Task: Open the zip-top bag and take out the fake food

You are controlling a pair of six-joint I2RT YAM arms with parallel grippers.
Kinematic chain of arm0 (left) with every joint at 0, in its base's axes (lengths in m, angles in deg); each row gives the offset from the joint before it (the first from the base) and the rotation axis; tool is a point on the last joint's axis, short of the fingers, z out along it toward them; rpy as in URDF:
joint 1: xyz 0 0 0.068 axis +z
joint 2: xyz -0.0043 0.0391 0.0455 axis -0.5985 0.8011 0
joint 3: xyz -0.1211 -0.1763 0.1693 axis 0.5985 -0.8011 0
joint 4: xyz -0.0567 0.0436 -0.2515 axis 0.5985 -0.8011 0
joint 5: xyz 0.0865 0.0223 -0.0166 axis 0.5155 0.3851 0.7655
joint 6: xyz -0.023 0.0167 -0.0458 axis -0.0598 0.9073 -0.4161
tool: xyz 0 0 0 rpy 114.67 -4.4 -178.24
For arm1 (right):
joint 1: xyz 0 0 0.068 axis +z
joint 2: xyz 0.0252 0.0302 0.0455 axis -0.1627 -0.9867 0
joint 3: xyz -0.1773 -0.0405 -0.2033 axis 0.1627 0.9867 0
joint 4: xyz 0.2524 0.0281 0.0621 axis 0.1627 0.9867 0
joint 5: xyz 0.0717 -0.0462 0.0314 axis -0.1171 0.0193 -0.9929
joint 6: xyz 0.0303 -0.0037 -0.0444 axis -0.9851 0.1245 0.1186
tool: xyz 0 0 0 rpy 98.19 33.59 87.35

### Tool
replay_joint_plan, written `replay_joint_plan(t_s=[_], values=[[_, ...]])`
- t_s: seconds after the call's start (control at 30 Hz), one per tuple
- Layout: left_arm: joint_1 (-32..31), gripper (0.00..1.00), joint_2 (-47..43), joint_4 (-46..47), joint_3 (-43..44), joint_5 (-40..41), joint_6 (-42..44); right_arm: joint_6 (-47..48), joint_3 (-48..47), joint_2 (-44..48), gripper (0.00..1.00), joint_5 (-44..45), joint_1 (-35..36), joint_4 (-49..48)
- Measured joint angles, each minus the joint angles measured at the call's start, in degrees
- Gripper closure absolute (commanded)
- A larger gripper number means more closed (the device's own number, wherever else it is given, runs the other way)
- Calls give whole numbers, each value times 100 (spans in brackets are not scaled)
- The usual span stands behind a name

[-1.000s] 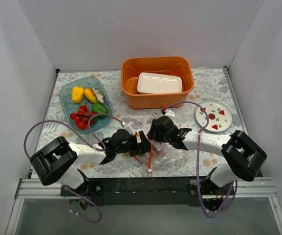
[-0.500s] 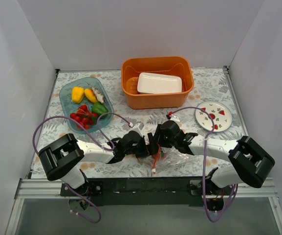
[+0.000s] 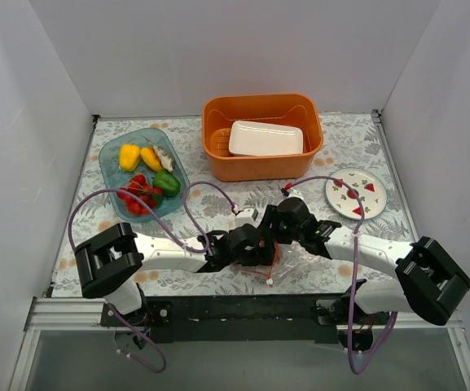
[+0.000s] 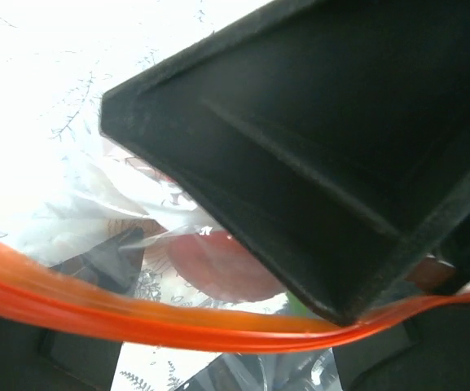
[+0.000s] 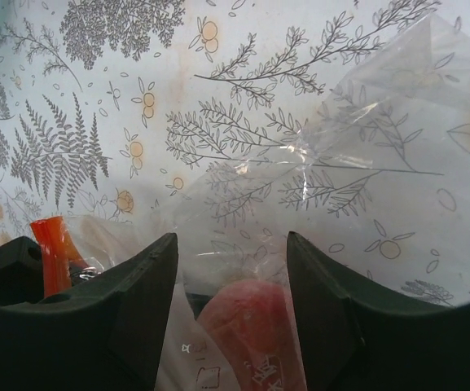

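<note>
Two claws, left and right, meet over the bag at the middle of the tabletop's near edge. Food lies in a teal tray by the left edge, a basket stands at the far edge, and a plate sits by the right edge.

Left wrist: a black body blocks most of the view. The zip strip crosses below it, with a red piece behind. I cannot tell its grip.

Right wrist: claw wide, astride the bagged red piece.

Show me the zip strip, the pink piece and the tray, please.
zip strip (image 4: 137, 318), left wrist view, middle of the orange band.
pink piece (image 5: 247, 326), right wrist view, its rounded top.
tray (image 3: 135, 137), top view, bare far edge.
</note>
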Motion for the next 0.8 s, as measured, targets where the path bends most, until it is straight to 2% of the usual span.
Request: replay_joint_plan(t_s=[0.13,0.3,0.43,0.53,0.57,0.6,0.7,0.73,0.8], values=[[-157,24,116,-597,396,363,11,131,-52,149,36,4,-87,293],[-223,22,140,-1029,586,564,31,227,-127,155,40,7,-96,461],[-264,27,260,-1425,813,682,39,234,-96,164,44,92,-103,542],[-308,29,468,-1744,1102,717,42,199,39,264,51,297,-127,544],[-323,30,507,-1797,1154,723,39,192,76,297,58,337,-127,549],[-339,34,522,-1838,1180,734,37,195,96,321,61,361,-127,555],[-345,37,525,-1961,1226,798,37,203,98,330,71,385,-127,546],[-345,44,527,-2013,1255,817,50,214,98,330,73,393,-127,546],[-345,49,533,-2107,1300,857,92,216,98,330,78,428,-127,551]])
